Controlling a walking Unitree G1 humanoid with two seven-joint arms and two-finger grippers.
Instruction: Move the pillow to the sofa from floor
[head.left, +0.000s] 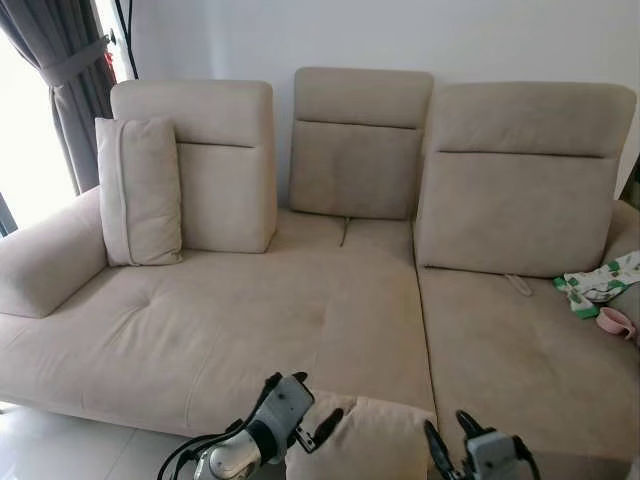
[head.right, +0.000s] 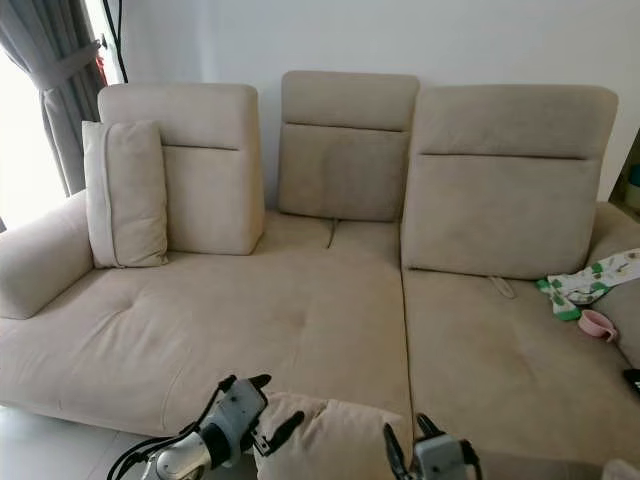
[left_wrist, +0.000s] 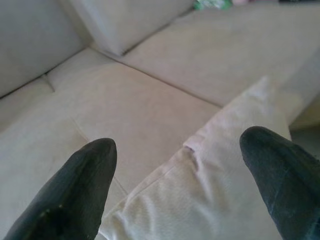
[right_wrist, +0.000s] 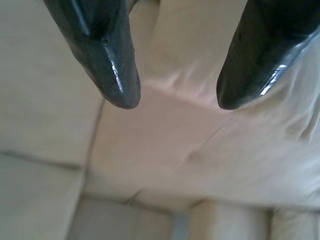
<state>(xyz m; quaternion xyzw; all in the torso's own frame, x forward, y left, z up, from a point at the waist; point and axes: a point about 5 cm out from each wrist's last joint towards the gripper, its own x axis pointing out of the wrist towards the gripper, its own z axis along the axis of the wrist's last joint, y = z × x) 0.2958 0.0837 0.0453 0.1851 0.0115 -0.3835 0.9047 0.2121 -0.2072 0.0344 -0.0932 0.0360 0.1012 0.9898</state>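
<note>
**Pillow at the sofa's front edge, between our grippers**

Our left gripper (head.left: 297, 405) has its fingers (left_wrist: 75, 190) spread wide, with the pillow (head.left: 365, 440) just beside and partly between them; nothing is clamped. The pillow leans against the front edge of the sofa (head.left: 250, 320), its top corner reaching the seat. Our right gripper (right_wrist: 177, 102) sits on the pillow's other side, fingers parted, cushion fabric lying beyond the tips. Further right, a patterned cloth (head.left: 597, 283) and a pink cup (head.left: 614, 322) rest on the seat.
</note>
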